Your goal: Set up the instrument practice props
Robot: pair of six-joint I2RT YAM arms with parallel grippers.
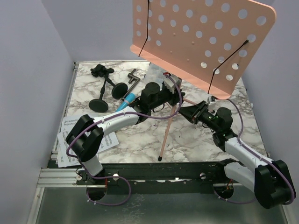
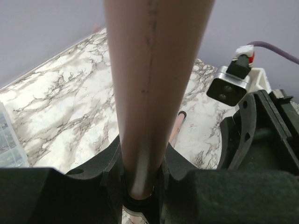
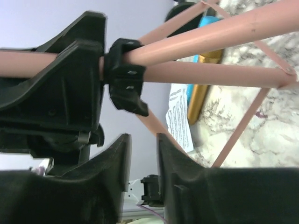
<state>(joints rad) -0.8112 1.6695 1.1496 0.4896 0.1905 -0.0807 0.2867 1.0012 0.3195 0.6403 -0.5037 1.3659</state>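
Note:
The pink perforated music rack [image 1: 201, 35] stands tilted at the back right on its rose-gold pole [image 2: 149, 70]. My left gripper [image 1: 167, 93] is shut on that pole just above the tripod, as the left wrist view [image 2: 142, 163] shows. One tripod leg [image 1: 166, 133] reaches down to the table. My right gripper [image 1: 194, 112] sits just below the black tripod hub [image 3: 125, 74], its jaws a little apart and empty [image 3: 142, 149]. The blue microphone [image 1: 128, 101] and gold microphone [image 3: 203, 93] lie by the left arm. Two black round-based poles [image 1: 110, 88] lie at the back left. White music pages [image 1: 70, 140] lie at the front left.
A small clear plastic box [image 2: 7, 144] sits behind the left gripper, near the rack's lower edge. A grey wall runs along the left and back. The black rail [image 1: 154, 172] carrying the arm bases crosses the near edge.

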